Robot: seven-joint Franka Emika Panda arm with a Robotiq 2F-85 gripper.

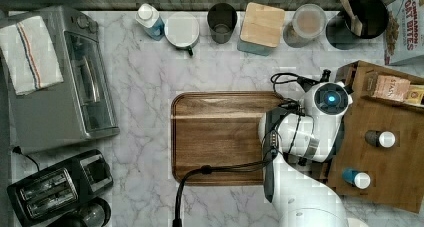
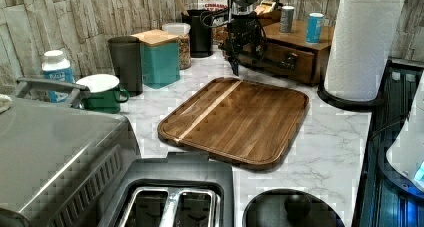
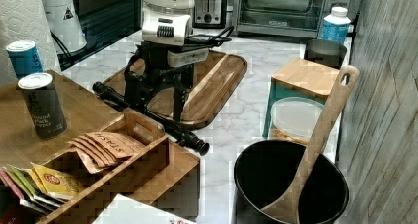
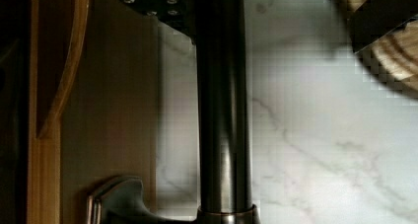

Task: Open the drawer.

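The drawer (image 2: 280,57) sits in the wooden box cabinet (image 3: 88,110) at the top view's right, just past the cutting board (image 1: 220,137), its front facing the board. The gripper (image 3: 160,103) hangs directly over the black bar handle (image 3: 153,118), which runs along the drawer front (lengthwise in the wrist view too (image 4: 222,110)). Its fingers (image 3: 180,100) straddle the bar; they have not clamped it. The pull should likely go square to the bar, toward the board.

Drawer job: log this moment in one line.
pincer: down at handle, grip open | drawer: front near flush with cabinet, not visibly pulled out | cutting board: untouched
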